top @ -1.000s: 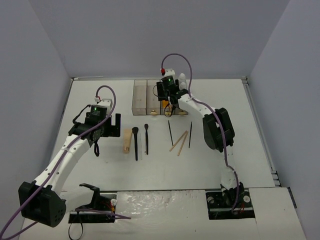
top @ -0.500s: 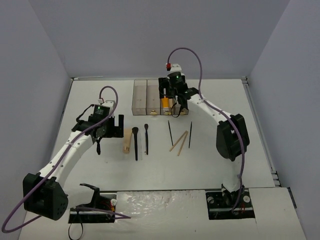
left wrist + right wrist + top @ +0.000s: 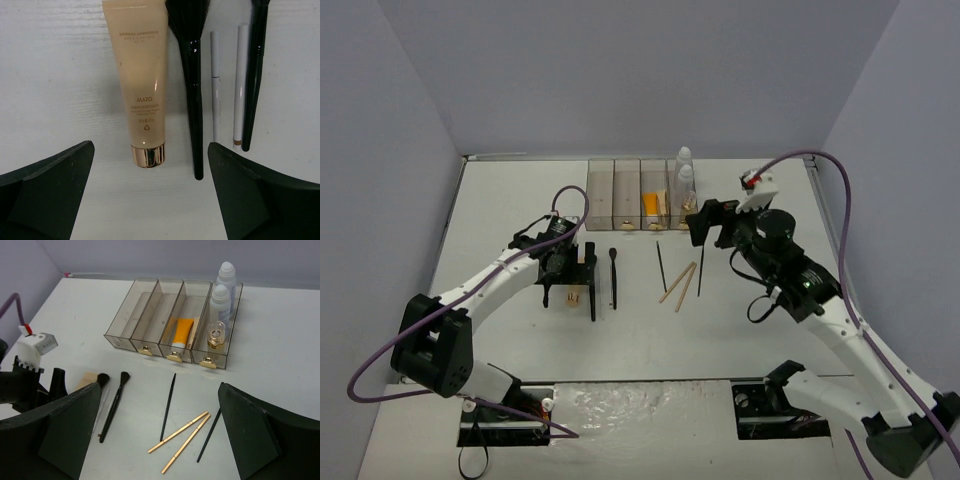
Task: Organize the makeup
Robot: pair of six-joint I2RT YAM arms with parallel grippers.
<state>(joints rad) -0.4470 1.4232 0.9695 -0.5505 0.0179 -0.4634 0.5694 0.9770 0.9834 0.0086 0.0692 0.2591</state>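
Note:
A beige tube [image 3: 141,85] with a gold cap lies on the table between my left gripper's open fingers. My left gripper [image 3: 150,200] hovers just above it, empty, and shows in the top view [image 3: 570,290]. Beside the tube lie a black brush [image 3: 192,75], two thin white pencils [image 3: 216,85] and a slim black brush [image 3: 255,75]. My right gripper [image 3: 711,228] is open and empty, raised right of the smoky box [image 3: 603,195]. Two black pencils [image 3: 168,405] and two tan sticks [image 3: 179,431] lie below it. An orange tube [image 3: 183,331] lies in the third compartment. White bottles [image 3: 220,302] and a small gold-capped bottle [image 3: 216,335] stand in the fourth.
The box's two left compartments [image 3: 145,310] show nothing inside. Grey walls close the table on three sides. The left arm's wrist [image 3: 30,370] shows at the left of the right wrist view. Cables loop above both arms.
My right gripper has let go of the orange tube in the third compartment and pulled back to the right. My left gripper has moved right and now straddles the beige tube.

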